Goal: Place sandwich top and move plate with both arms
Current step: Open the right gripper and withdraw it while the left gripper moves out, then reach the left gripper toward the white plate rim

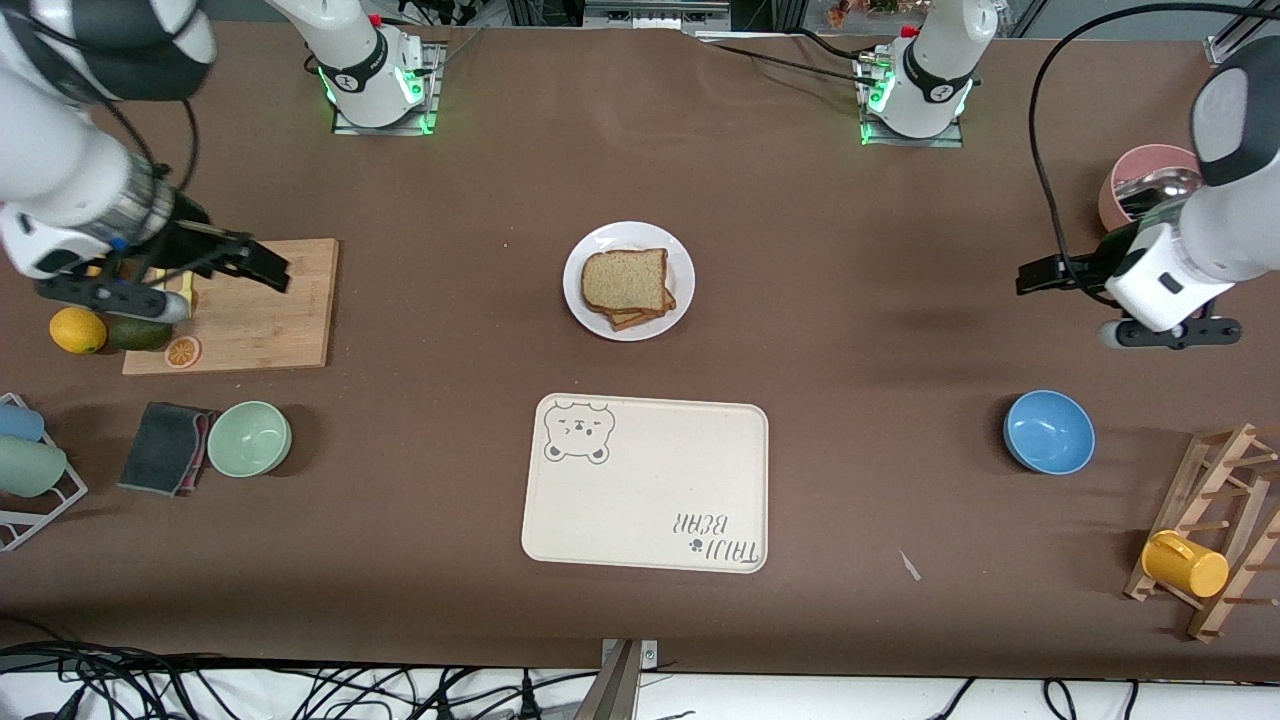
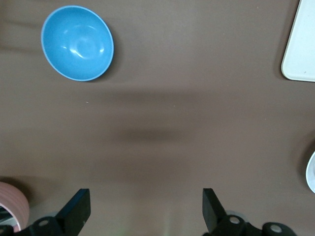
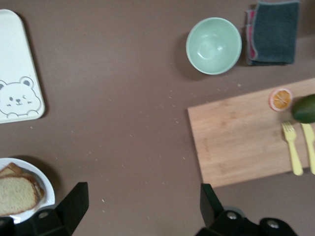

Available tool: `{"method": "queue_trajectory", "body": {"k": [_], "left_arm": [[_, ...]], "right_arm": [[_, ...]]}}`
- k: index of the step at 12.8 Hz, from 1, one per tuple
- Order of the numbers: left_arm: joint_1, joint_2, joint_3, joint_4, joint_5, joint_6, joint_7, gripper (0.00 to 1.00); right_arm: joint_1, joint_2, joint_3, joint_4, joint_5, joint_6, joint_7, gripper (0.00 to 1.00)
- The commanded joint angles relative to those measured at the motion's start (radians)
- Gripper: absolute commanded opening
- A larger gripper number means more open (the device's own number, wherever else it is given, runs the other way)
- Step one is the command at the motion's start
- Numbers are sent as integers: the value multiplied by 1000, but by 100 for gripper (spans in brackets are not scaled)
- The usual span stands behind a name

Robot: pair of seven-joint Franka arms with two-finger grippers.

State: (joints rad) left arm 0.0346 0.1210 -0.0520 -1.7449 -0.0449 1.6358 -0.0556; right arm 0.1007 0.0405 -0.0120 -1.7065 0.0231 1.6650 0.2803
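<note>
Front view: the sandwich top [image 1: 624,279] is sitting atop the stack on the plate [image 1: 585,246] mid-table, farther than the bear-printed tray [image 1: 645,483]; left wrist view: left gripper [image 2: 146,211] is hovering with jaws released over bare table near the blue bowl [image 2: 77,43]; right wrist view: right gripper [image 3: 143,209] is hanging spread and empty beside the cutting board [image 3: 243,134].

The speckled tan bread slice [image 1: 624,279] lies stacked on the round white plate [image 1: 591,247], mid-table; the cream rectangular bear-printed tray [image 1: 645,484] sits nearer the front camera.
</note>
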Motion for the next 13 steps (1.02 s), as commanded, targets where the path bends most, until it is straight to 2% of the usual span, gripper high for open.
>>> {"method": "queue_trajectory", "body": {"k": [1,2,4,6,9,13], "left_arm": [[11,-24,-35,-93,-9,91,8,100],[11,-24,-42,-116,-9,122,6,100],[11,-24,-55,-171,-64,185,2,100],[11,-24,-60,-238,-113,261,2,100],[10,-24,-103,-329,-122,361,-1,100],[11,-24,-153,-430,-219,479,-3,100]], "right_arm": [[-32,1,-6,66,-6,-97,-64,100],[-30,16,-17,89,-29,-135,-93,100],[-32,29,-28,139,-20,-157,-104,100],[-27,29,-37,142,-20,-142,-122,100],[-22,27,-36,143,-14,-88,-180,100],[-19,21,-29,143,9,-67,-181,100]]}}
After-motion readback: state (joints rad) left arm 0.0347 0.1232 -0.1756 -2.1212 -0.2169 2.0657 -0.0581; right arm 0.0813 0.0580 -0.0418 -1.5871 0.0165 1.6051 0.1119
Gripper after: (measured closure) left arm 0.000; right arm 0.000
